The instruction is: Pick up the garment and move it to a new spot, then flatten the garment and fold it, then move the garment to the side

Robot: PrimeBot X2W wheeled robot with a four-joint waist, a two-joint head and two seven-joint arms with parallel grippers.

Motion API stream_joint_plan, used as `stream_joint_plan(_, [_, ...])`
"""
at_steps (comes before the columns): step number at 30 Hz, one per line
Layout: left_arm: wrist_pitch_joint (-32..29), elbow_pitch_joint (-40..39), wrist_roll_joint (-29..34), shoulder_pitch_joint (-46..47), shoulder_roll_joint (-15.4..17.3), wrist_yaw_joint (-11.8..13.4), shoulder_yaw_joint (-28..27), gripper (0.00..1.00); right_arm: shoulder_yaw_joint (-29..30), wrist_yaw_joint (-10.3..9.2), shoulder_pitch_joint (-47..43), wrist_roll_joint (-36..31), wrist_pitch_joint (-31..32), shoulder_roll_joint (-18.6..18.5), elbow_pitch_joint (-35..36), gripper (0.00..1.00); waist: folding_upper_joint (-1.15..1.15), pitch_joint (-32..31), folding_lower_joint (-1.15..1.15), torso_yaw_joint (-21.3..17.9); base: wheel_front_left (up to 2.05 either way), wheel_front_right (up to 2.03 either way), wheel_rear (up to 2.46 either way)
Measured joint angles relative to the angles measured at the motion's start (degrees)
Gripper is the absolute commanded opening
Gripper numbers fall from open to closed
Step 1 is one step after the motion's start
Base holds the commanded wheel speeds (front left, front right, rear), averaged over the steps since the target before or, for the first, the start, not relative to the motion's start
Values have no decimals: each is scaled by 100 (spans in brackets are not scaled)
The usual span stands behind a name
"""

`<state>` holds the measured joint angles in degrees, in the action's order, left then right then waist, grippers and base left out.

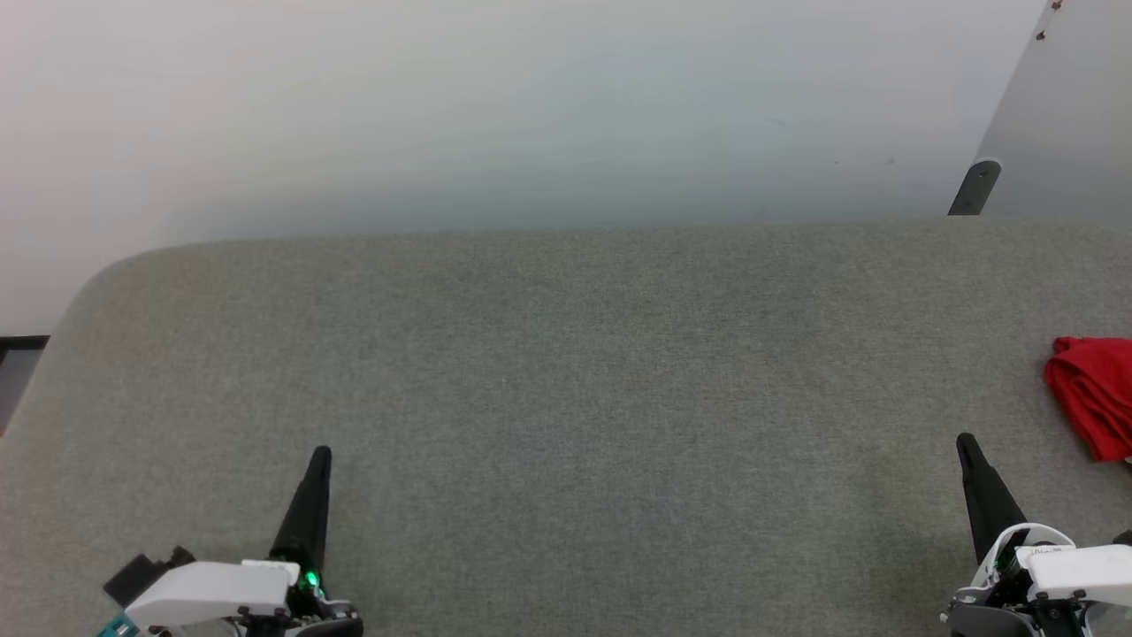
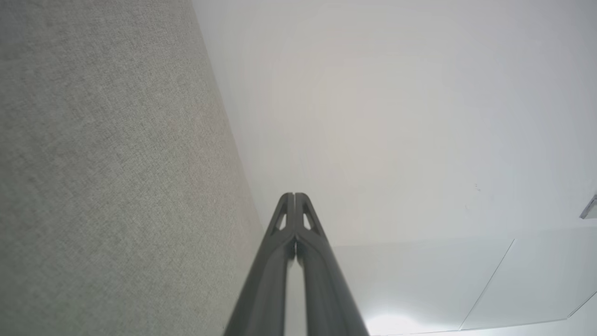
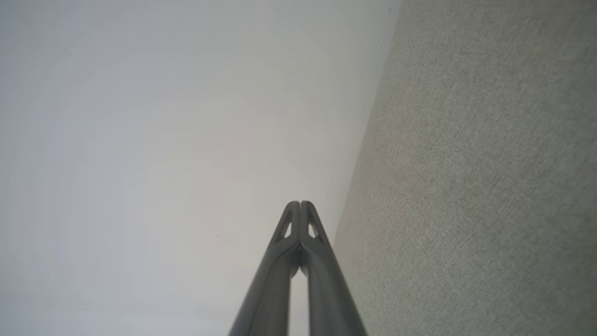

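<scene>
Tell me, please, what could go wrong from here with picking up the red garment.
The garment lies bunched at the head view's right edge, partly cut off, so a grasp may be misjudged.
It is far from the left claw, so a two-armed lift could be awkward.
The right claw is shut and would only push the cloth unless it opens.

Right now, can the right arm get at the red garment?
Probably yes: the garment lies bunched just beyond and right of the right arm's shut jaws, with bare grey surface between; the jaws must open first.
</scene>
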<state>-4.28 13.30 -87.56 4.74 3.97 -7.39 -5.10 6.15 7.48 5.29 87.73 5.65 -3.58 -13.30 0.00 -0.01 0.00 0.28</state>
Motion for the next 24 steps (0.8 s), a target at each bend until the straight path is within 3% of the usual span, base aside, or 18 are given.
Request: stream_joint_plan(24, [-158,76,-557,119,-45,0,-51,0,47,0,87,454,91,66,-79,0,0,19,0,-28,0,0,0])
